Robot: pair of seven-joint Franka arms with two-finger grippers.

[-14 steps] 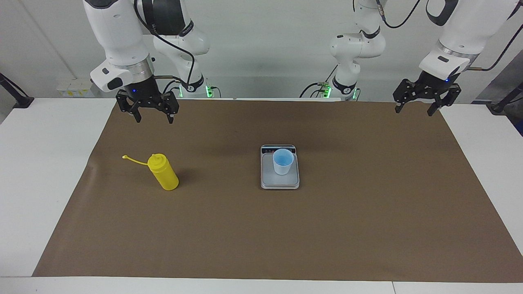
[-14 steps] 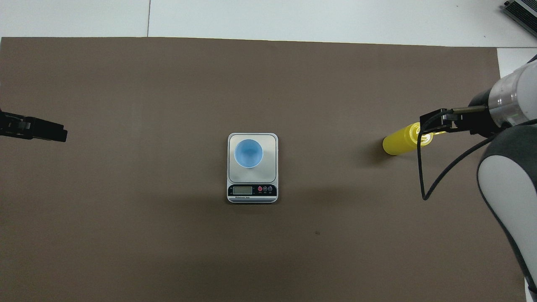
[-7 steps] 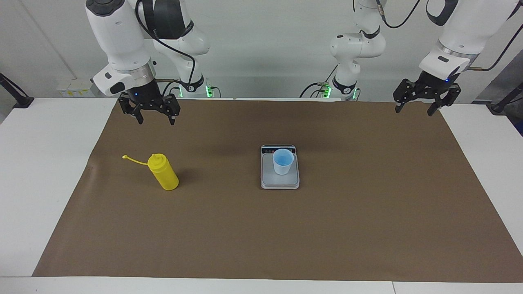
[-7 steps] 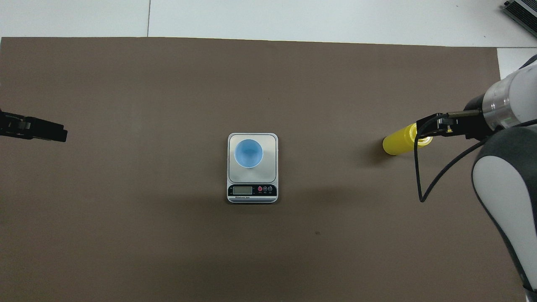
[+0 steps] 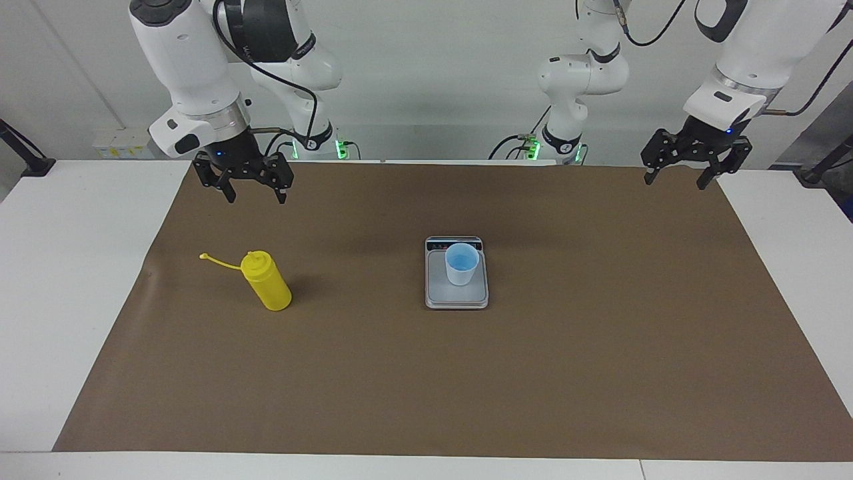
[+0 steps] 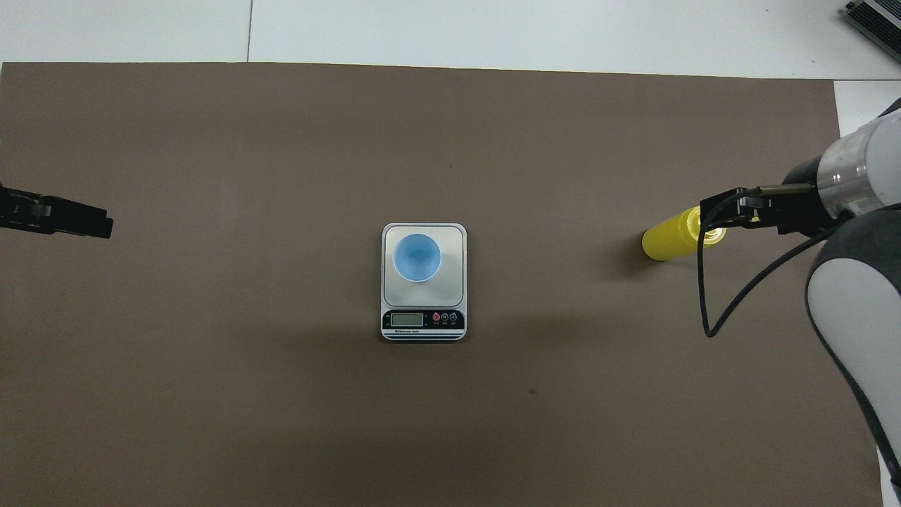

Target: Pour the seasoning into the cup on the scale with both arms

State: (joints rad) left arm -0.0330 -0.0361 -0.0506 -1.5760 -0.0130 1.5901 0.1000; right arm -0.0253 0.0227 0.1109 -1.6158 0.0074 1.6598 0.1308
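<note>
The seasoning, a yellow squeeze bottle (image 5: 266,281) (image 6: 669,238), stands on the brown mat toward the right arm's end, its tip-cap strap hanging to one side. My right gripper (image 5: 254,197) (image 6: 714,211) hangs open and empty in the air above the mat close to the bottle. From overhead it overlaps the bottle's cap, but it touches nothing. The pale blue cup (image 5: 461,264) (image 6: 417,257) stands upright on the silver scale (image 5: 440,293) (image 6: 457,239) at mid-mat. My left gripper (image 5: 674,181) (image 6: 102,224) waits open over the mat's edge at its own end.
A brown mat (image 5: 600,373) covers most of the white table (image 5: 60,280). The scale's dark display strip (image 6: 422,319) is on the end nearer the robots. A black cable (image 6: 704,296) loops down from the right wrist.
The right arm's wrist has shifted a little and its gripper has dipped slightly, still open. The left arm, bottle, cup and scale have not moved.
</note>
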